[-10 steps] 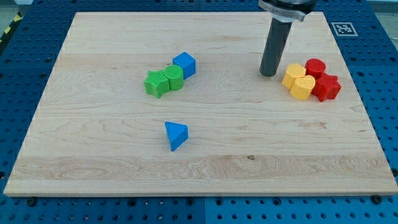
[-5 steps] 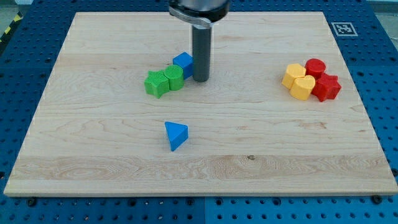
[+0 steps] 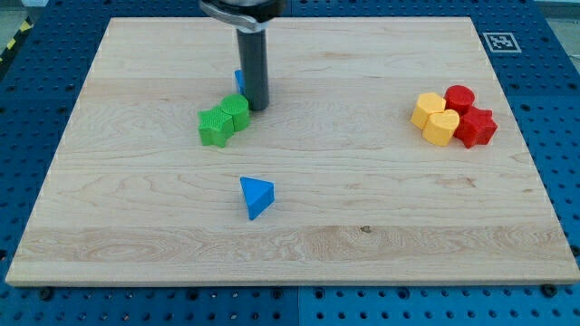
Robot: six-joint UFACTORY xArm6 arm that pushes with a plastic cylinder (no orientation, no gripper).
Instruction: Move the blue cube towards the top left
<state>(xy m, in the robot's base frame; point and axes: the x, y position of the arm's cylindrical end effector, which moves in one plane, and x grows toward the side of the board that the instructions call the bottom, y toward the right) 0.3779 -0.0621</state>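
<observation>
Pale wooden board (image 3: 381, 208) on blue pegboard table (image 3: 562, 109); fingerless tip (image 3: 257, 108) touching the half-hidden blue cube (image 3: 238, 81), beside green blocks (image 3: 223, 121).

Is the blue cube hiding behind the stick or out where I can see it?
Mostly hiding. Only a thin blue edge of the blue cube shows left of the rod; my tip sits beside the green blocks.

A light wooden surface (image 3: 362, 208) carries eight blocks. Toward the view's top left, a blue cube (image 3: 238, 81) is largely hidden behind the rod; two green blocks (image 3: 223, 120) lie touching just below it. A blue wedge-shaped block (image 3: 256, 196) lies apart near centre. At the view's right, two yellow blocks (image 3: 435, 118) and two red blocks (image 3: 469, 116) are clustered, touching.
</observation>
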